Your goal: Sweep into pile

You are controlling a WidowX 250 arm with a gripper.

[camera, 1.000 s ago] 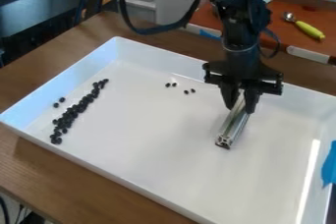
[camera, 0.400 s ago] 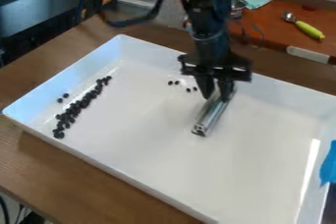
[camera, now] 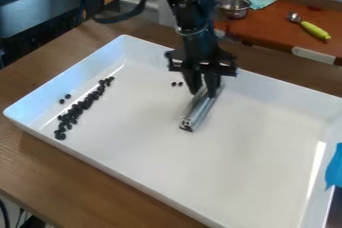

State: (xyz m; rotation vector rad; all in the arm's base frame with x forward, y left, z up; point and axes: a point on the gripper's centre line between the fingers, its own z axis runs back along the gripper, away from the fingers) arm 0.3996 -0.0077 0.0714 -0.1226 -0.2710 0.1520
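Dozens of small, round black beans (camera: pixel 85 104) lie in a slanting band at the left of the shallow white tray (camera: pixel 247 162) on the brown wooden desk (camera: pixel 40 167). One loose pair (camera: pixel 62 101) sits just beside them, and two strays (camera: pixel 174 83) lie near the black two-finger tool (camera: pixel 203 94). That tool grasps a grooved silver metal bar (camera: pixel 198 110) by its upper end. The bar looks stiff and fairly light; its smooth faces may twist under a sideways push, so the hold belongs square across its long sides. Beans like these probably roll at a touch, so a slow, low stroke would suit them.
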